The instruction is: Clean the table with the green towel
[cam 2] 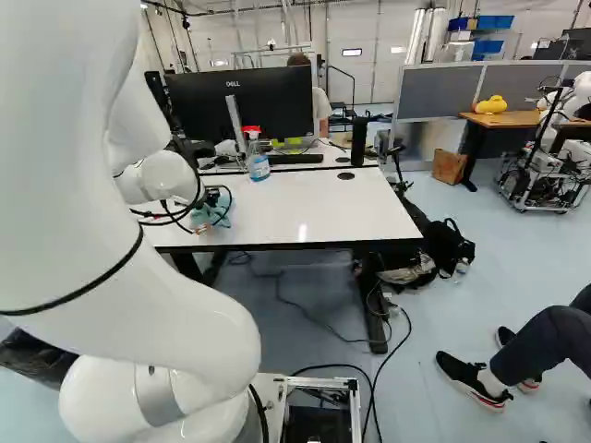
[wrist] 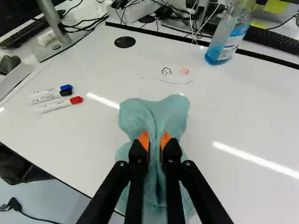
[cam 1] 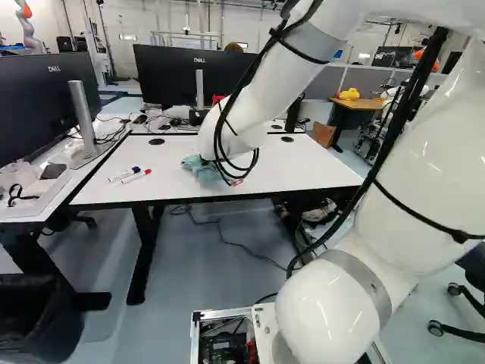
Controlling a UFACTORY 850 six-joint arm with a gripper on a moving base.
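The green towel (wrist: 131, 114) lies bunched on the tabletop (wrist: 252, 116), left of its middle and close to the near edge. It looks light and limp, so it should give under a pinch, trail loosely at its corners and be hard to damage. The raised fold along its middle seems the best place to take hold, leaving both sides spread to wipe. The end effector (wrist: 154, 139) has that fold pinched between its orange pads, nearly closed, with only cloth between them.

Only the wrist view shows this grip clearly, along with the drawn marks (wrist: 168, 81) ahead of the towel, probably what needs wiping. The marker pens (wrist: 60, 104) toward the left edge show there and in the left base view, but the arm (cam 2: 157, 277) hides them in the right base view, which shows the spray bottle (cam 2: 258, 159) whole, by the far edge.
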